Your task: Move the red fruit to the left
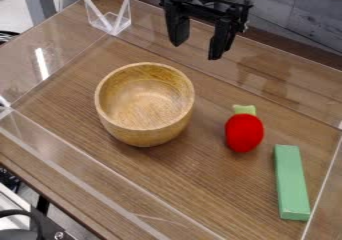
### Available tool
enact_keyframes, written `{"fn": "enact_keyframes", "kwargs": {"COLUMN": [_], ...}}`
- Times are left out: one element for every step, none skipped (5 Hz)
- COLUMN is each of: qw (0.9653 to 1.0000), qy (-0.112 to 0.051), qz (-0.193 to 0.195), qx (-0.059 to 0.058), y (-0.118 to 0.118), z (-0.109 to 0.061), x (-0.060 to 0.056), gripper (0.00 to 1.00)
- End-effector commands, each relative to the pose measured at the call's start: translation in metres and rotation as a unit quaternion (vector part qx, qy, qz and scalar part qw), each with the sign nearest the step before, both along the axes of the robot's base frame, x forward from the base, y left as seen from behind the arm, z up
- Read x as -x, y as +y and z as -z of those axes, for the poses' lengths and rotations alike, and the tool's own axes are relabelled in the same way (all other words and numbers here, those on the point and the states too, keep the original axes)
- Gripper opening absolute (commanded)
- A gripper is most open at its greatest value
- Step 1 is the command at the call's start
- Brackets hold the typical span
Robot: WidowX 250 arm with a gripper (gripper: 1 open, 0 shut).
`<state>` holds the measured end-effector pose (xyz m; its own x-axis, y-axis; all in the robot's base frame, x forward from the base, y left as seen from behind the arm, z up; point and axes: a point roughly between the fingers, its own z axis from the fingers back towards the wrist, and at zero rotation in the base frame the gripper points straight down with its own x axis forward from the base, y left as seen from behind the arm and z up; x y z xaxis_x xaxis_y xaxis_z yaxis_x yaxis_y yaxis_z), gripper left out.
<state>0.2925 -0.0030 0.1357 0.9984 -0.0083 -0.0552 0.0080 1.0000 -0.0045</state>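
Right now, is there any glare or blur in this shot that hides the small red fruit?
Camera view: white glare streaks the clear acrylic wall; the image is soft overall; the small red strawberry-like fruit stays clear, casting a faint shadow.

Bright, even overhead light. White glare streaks on the clear plastic walls around the brown wood-grain table. Soft short shadows under the round wooden bowl. Low resolution, slightly soft overall, edges murky.

Probably a robotics lab: clear acrylic walls fence a wooden tabletop.
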Motion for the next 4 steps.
{"fn": "enact_keyframes", "kwargs": {"qw": [0.9997, 0.9993, 0.9997, 0.9996], "qy": [0.014, 0.020, 0.018, 0.018], "qz": [0.019, 0.030, 0.010, -0.008], "qx": [0.002, 0.005, 0.013, 0.018], "y": [-0.004, -0.020, -0.056, -0.093], "z": [0.007, 0.011, 0.018, 0.031], "x": [0.000, 0.002, 0.004, 0.004], "gripper": [1.00, 1.00, 1.00, 1.00]}}
